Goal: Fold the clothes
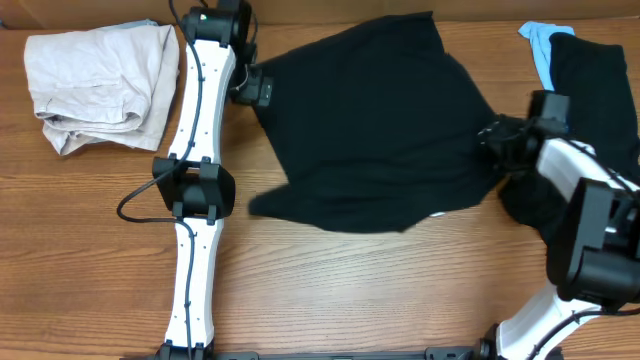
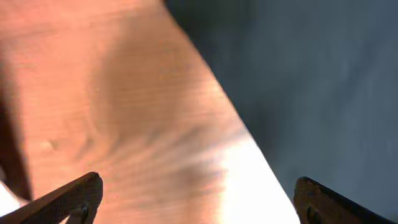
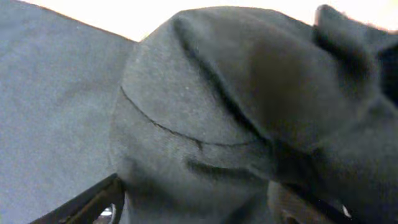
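1. black t-shirt (image 1: 370,130) from overhead, spread loose and rumpled across the middle of the wooden counter (image 1: 80,250). left hand (image 1: 250,90) just beside its left edge, right hand (image 1: 497,140) at its right edge. second black garment (image 1: 600,90) at the far right, partly under the right arm, with a light-blue piece (image 1: 540,45) showing at its upper left. folded beige garment (image 1: 100,85) at the far left, well apart from the dark clothes.
2. from the left wrist: left hand (image 2: 196,199) wide, holding nothing, fingers (image 2: 68,198) low in the corners of the view. bare counter (image 2: 124,112) beneath, black t-shirt (image 2: 311,81) filling the right side, its edge running on a slant down toward the right finger.
3. from the right wrist: right hand (image 3: 193,211) with fingers (image 3: 81,208) set well apart and a bunched hump of the black t-shirt (image 3: 205,112) filling the gap between them. flatter cloth off to the left. cannot tell whether clamped on the fabric or only pressed into it.
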`<state>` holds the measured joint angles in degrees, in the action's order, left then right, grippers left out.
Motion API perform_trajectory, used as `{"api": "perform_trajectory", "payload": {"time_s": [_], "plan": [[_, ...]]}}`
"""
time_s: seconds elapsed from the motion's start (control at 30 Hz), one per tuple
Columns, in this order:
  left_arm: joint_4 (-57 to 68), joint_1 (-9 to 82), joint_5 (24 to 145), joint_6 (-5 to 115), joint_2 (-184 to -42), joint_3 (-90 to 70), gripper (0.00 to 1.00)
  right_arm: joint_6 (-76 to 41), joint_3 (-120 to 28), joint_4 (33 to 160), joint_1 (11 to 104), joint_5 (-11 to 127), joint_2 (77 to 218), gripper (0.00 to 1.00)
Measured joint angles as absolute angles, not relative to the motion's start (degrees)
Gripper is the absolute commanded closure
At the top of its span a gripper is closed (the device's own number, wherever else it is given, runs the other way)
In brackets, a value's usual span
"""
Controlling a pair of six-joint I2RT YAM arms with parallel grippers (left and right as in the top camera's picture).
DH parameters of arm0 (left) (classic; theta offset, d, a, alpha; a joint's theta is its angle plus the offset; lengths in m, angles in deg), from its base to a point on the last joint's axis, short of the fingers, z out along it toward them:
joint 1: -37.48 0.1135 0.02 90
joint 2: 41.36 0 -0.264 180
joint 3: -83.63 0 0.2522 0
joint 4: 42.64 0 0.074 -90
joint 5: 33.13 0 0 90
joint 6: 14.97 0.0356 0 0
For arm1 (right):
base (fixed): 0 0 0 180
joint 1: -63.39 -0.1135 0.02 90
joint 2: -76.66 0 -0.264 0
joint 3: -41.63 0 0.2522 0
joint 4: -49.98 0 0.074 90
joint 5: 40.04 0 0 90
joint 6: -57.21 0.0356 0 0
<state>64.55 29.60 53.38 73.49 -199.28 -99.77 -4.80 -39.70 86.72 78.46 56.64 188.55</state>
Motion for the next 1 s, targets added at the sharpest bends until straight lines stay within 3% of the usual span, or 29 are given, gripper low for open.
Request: {"api": "perform_trajectory", "payload": {"time_s": [0.13,0.33,0.63,0.7,0.9,1.0], "plan": [[59.46,29.62,54.76,74.21,-199.28,-100.32,0.0,-8.97,-45.89,96.43,80.21,58.6,190.41,0.0],[50.23,29.6,58.91,78.69,-199.11,-98.03,0.0,-10.98,-56.53,111.82,78.77,58.76,191.24,0.0],[39.59,29.6,61.8,85.43,-199.09,-84.54,0.02,-11.84,-62.15,118.48,73.54,59.0,186.8,0.0],[37.82,29.6,62.3,86.39,-199.09,-83.1,0.07,-11.86,-62.15,118.96,72.71,59.08,186.54,0.0],[34.74,29.53,62.98,88.24,-199.09,-81.85,0.42,-11.86,-62.15,119.97,71.79,59.13,186.54,0.0],[34.74,29.47,63.06,88.79,-199.09,-80.47,0.43,-11.84,-62.15,120.78,71.6,59.15,186.54,0.0]]}}
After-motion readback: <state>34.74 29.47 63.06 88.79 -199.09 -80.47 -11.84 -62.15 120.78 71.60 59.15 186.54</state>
